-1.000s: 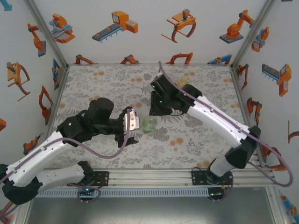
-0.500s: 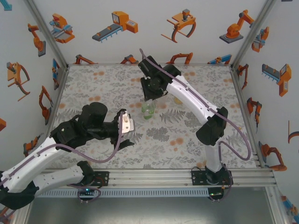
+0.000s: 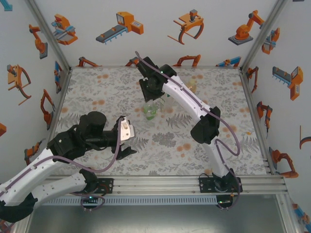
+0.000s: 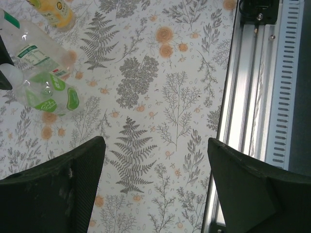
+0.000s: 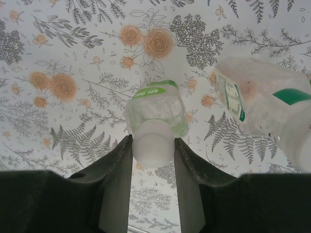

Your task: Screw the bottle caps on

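Note:
My right gripper (image 5: 153,140) is shut on the white bottle cap (image 5: 153,145) of the squat green-tinted bottle (image 5: 156,110), which hangs from the fingers over the table's far middle (image 3: 151,111). Just beside it stands the clear bottle (image 5: 260,94) with a green-white label. The amber bottle (image 3: 192,86) stands further to the right at the back. In the left wrist view the green bottle (image 4: 51,94), the clear bottle (image 4: 29,46) and the amber bottle (image 4: 53,9) sit at the upper left. My left gripper (image 4: 155,145) is open with nothing between its fingers, high over the near left of the table (image 3: 129,140).
The floral table mat (image 3: 204,141) runs to an aluminium rail (image 4: 252,97) along the near edge, close to my left gripper's right finger. Printed walls (image 3: 155,29) enclose the far side and both flanks. The right arm (image 3: 194,104) stretches diagonally across the middle.
My right gripper has carried the green bottle by its cap from mid-table toward the far side and left. The left arm has pulled back toward the near left, still open.

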